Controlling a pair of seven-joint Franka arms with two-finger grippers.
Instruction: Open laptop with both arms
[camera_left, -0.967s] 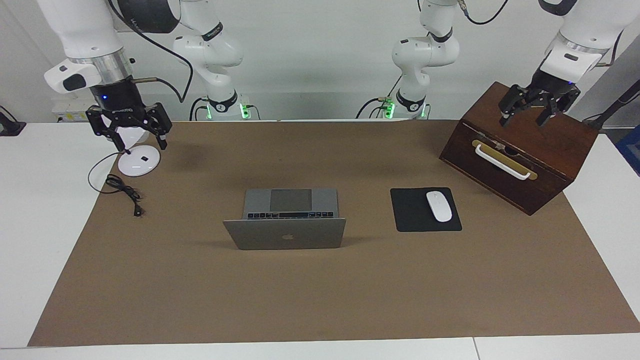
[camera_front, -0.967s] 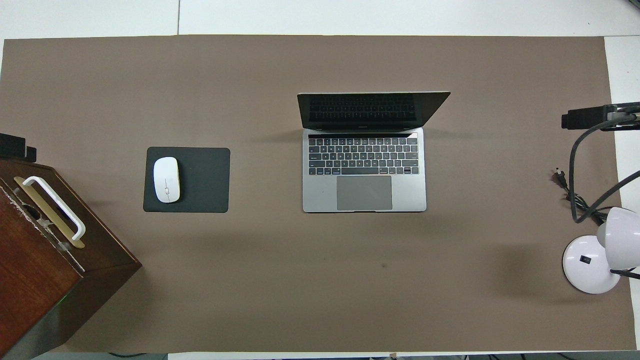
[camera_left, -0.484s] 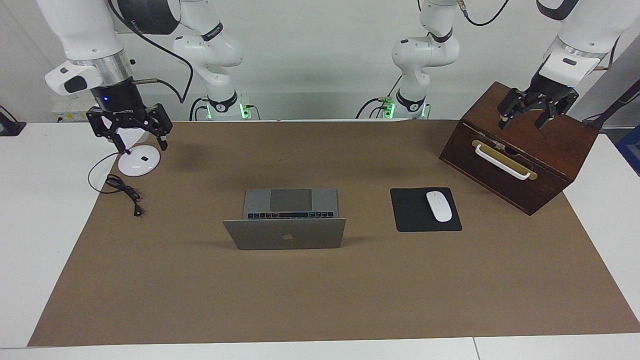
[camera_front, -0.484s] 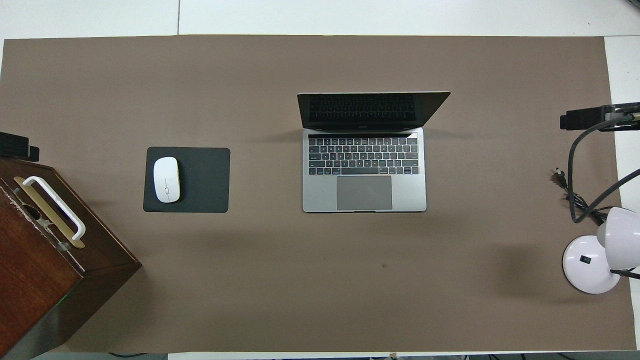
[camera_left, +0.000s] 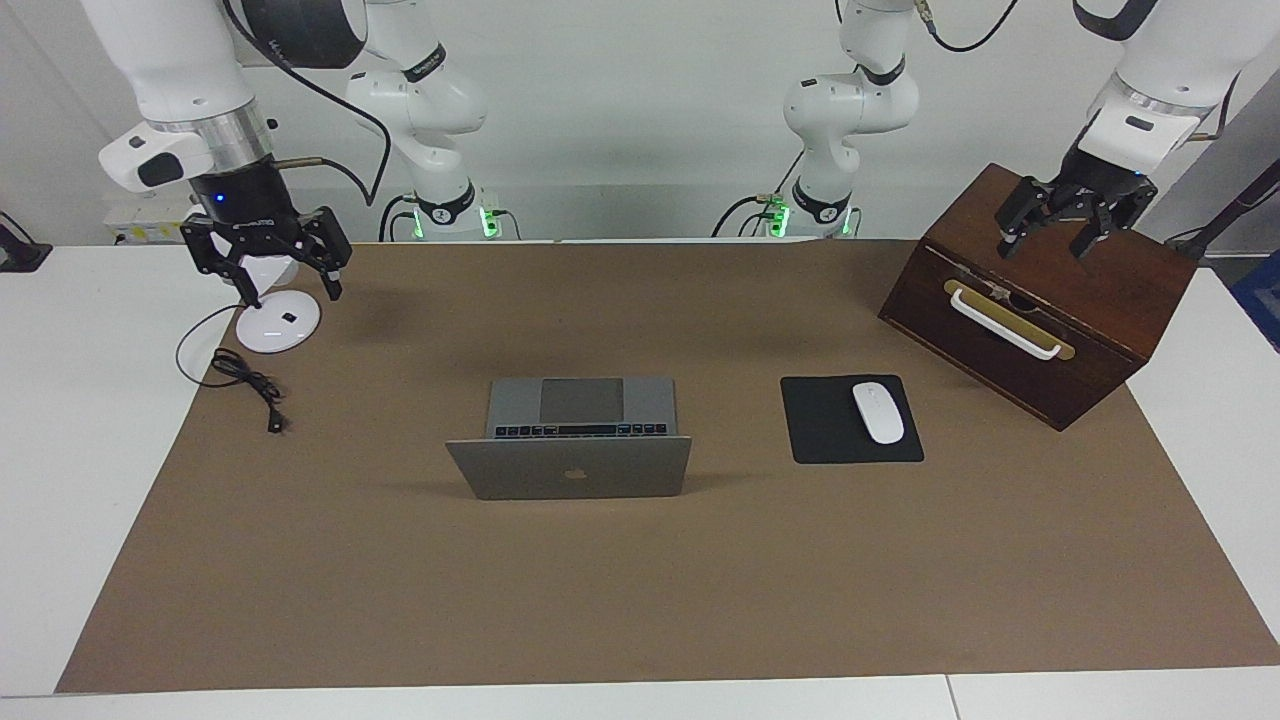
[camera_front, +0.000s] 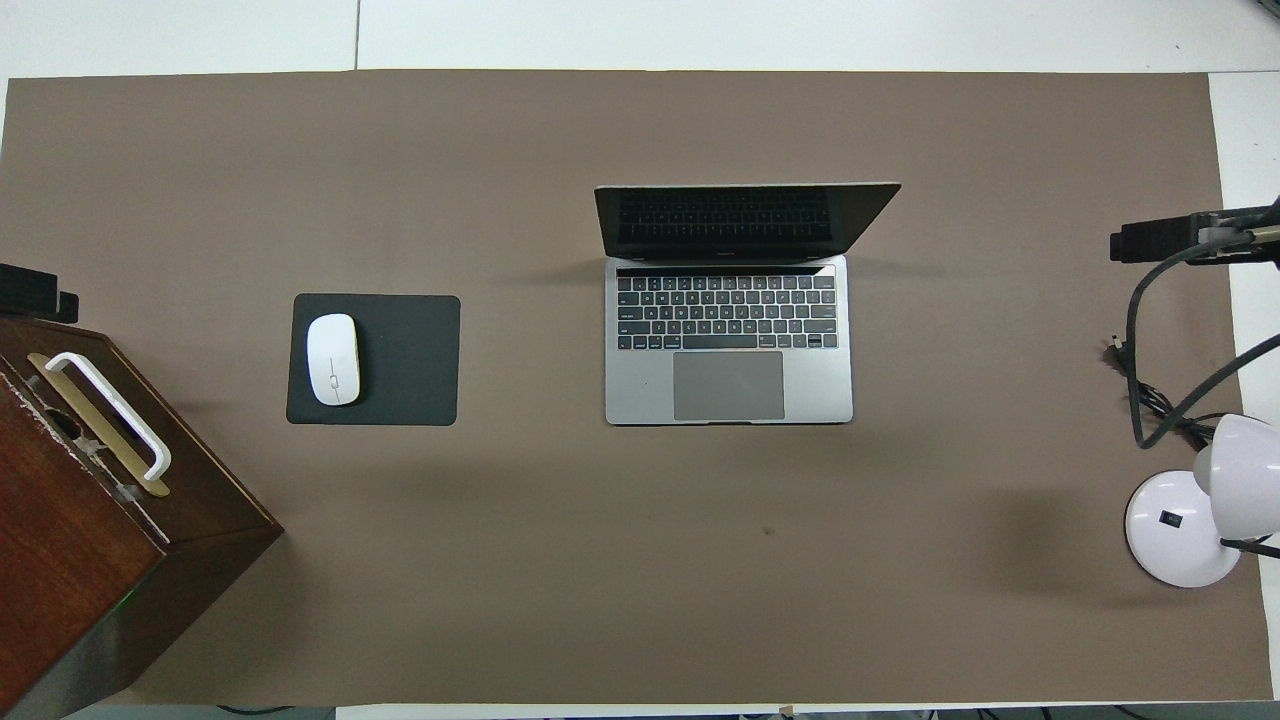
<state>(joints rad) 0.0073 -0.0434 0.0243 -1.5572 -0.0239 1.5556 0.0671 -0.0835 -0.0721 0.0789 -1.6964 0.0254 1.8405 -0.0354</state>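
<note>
The silver-grey laptop (camera_left: 568, 467) stands open in the middle of the brown mat, its lid upright with the apple logo facing away from the robots. The overhead view shows its black keys, grey trackpad and dark screen (camera_front: 728, 340). My right gripper (camera_left: 286, 288) hangs open and empty beyond the white lamp base, toward the right arm's end of the table. My left gripper (camera_left: 1046, 242) hangs open and empty over the wooden box at the left arm's end. Both are well apart from the laptop.
A white desk lamp (camera_left: 278, 325) with a loose black cable (camera_left: 245, 375) stands at the right arm's end of the table. A black mouse pad (camera_left: 830, 425) with a white mouse (camera_left: 877, 411) lies beside the laptop. A dark wooden box (camera_left: 1100, 290) has a white handle (camera_left: 1003, 322).
The right gripper has drifted slightly toward the middle of the table and the left gripper has hardly moved. The laptop has not moved.
</note>
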